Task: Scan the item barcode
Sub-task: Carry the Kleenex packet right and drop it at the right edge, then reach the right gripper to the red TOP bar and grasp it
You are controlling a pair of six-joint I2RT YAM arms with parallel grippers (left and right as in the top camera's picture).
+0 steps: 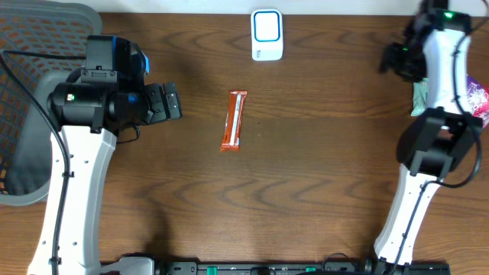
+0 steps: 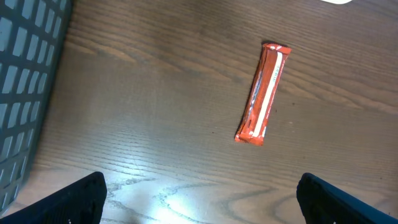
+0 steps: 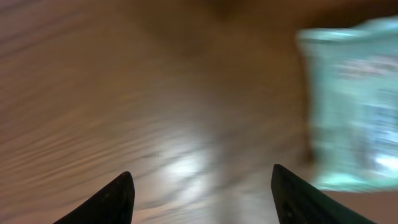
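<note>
An orange snack bar (image 1: 234, 121) lies lengthwise in the middle of the wooden table, also seen in the left wrist view (image 2: 263, 93). The white barcode scanner with a blue ring (image 1: 267, 34) stands at the far edge. My left gripper (image 1: 174, 103) hangs left of the bar, wide open and empty (image 2: 199, 208). My right gripper (image 1: 393, 59) is at the far right, open with nothing between its fingers (image 3: 202, 199). A teal packet (image 3: 351, 106) lies just to its right, blurred.
At the right edge, partly under the right arm, lie the teal packet (image 1: 420, 95) and a pink-and-white packet (image 1: 477, 99). A grey plastic basket (image 1: 30, 99) stands at the table's left side.
</note>
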